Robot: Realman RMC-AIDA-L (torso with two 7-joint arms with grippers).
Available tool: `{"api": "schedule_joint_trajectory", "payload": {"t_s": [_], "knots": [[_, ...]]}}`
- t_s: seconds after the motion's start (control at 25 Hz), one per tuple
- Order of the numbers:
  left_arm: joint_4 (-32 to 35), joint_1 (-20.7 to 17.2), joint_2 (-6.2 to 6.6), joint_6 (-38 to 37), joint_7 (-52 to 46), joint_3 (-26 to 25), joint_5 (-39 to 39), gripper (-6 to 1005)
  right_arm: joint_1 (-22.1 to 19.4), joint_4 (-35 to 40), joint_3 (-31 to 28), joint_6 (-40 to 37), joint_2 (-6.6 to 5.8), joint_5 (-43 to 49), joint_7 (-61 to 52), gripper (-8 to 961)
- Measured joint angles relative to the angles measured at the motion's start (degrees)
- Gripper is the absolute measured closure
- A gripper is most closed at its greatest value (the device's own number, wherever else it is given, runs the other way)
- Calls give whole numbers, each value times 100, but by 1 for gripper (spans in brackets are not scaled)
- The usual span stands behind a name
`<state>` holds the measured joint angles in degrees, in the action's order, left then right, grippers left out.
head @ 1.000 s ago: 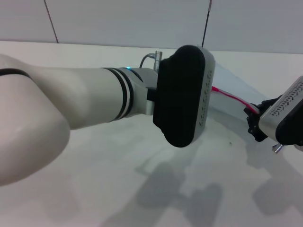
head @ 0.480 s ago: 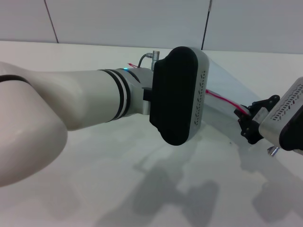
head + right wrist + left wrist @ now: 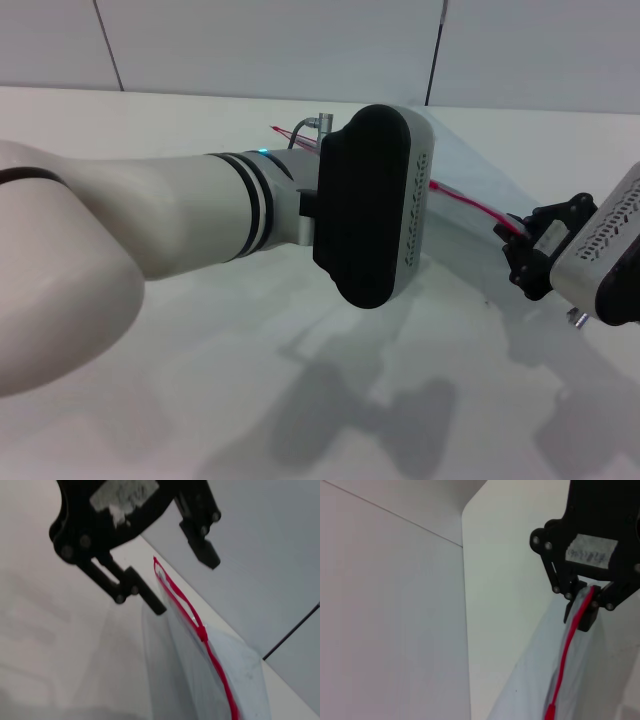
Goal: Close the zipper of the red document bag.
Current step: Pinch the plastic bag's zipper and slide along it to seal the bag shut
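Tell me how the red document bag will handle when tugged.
Probably floppy: the red document bag is thin translucent film, and its zipper curves away from the right tool pinching it. Likely light, so it may slide on the table.

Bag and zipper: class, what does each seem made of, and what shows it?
The bag is probably thin, soft plastic film, pale and translucent with a faint sheen. The zipper is likely plastic too: bright red, thin and flexible, curving along the edge. The right gripper pinches one end; the left gripper stands open short of the other.
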<state>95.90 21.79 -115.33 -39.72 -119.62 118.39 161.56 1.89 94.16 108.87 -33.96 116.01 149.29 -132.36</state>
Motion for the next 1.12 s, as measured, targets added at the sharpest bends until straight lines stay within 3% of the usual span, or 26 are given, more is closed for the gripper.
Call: {"api": "schedule_joint_trajectory", "payload": {"t_s": [1.12], "knots": [[-517, 95, -42, 568, 23, 88, -2, 491, -48, 156, 116, -5, 0, -5, 142, 905]]}}
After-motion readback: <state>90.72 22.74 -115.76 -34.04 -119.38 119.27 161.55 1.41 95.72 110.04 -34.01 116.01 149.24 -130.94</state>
